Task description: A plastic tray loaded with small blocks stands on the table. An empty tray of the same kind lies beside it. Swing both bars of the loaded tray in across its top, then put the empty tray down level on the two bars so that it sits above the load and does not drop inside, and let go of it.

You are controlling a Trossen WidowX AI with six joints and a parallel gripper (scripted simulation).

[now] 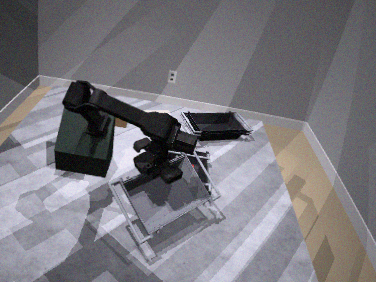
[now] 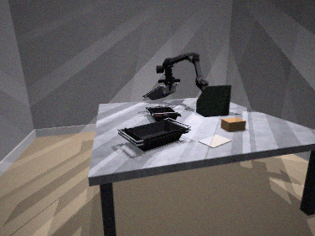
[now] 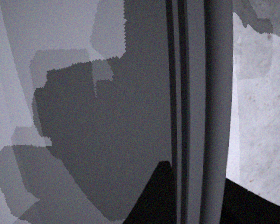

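Tbl: streaky grey | empty tray: wall in claw, tilted

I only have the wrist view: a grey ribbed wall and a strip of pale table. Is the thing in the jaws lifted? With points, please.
Observer: Yes. The exterior view shows the grey plastic tray (image 1: 165, 195) (image 2: 156, 93) (image 3: 197, 100) tilted in the air above the pale table (image 1: 270, 215) (image 2: 113, 161) (image 3: 257, 100).
Operator: Can you see the loaded tray?
Observer: Partly. In the top view, the black plastic tray with a bit of red inside (image 1: 201, 164) (image 2: 161, 110) is half hidden behind the grey one and the arm.
Operator: Anything else standing about?
Observer: Yes, the exterior view shows an orange-brown box (image 2: 233, 125) near the dark green block (image 1: 82, 147) (image 2: 214, 102).
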